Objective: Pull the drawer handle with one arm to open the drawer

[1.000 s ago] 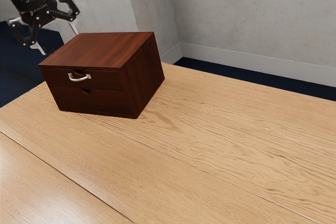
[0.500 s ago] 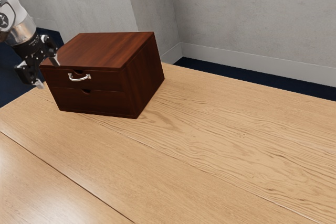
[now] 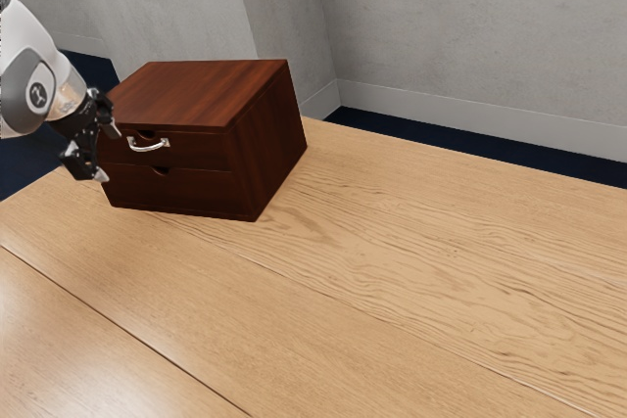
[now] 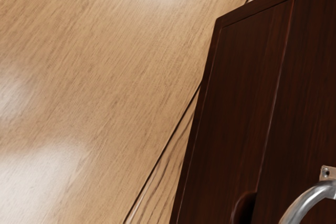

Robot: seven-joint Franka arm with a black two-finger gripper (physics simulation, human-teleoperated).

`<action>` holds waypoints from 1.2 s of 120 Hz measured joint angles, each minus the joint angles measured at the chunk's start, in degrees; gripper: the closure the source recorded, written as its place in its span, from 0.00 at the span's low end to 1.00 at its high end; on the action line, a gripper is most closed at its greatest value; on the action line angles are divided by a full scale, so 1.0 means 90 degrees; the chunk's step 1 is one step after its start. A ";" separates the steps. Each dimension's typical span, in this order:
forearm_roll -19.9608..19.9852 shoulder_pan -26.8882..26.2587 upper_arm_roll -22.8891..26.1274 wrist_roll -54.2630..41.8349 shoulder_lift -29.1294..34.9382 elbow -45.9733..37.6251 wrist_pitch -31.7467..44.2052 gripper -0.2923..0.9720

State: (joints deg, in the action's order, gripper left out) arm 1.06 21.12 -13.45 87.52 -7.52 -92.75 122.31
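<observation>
On the light wooden surface [image 3: 411, 281], toward its far corner at the exterior view's left: dark wood cabinet [image 3: 196, 93], upright, two drawers stacked. Top drawer [image 3: 191, 150] front sits flush with the cabinet face, so shut; no gap seen. Hand [image 3: 98, 150] at the cabinet's front corner on the exterior view's left, level with the top drawer, fingers spread wide, nothing between them. Metal handle [image 3: 147, 144] on the top drawer, near the hand but apart from it; wrist view has the handle [image 4: 311, 203] close by. Judgement: approach stage only. Left to do: line up on handle, close on it, pull drawer out.
</observation>
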 joint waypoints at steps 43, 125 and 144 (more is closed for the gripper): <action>0.0039 -0.0034 0.0036 0.0325 -0.0206 -0.0067 0.0765 0.23; 0.0061 -0.0057 0.0048 0.0595 -0.0476 -0.0165 0.1192 0.23; 0.0066 -0.0063 0.0057 0.0626 -0.0477 -0.0206 0.1233 0.23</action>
State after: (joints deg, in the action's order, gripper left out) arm 1.65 20.55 -12.93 93.16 -11.82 -94.61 133.41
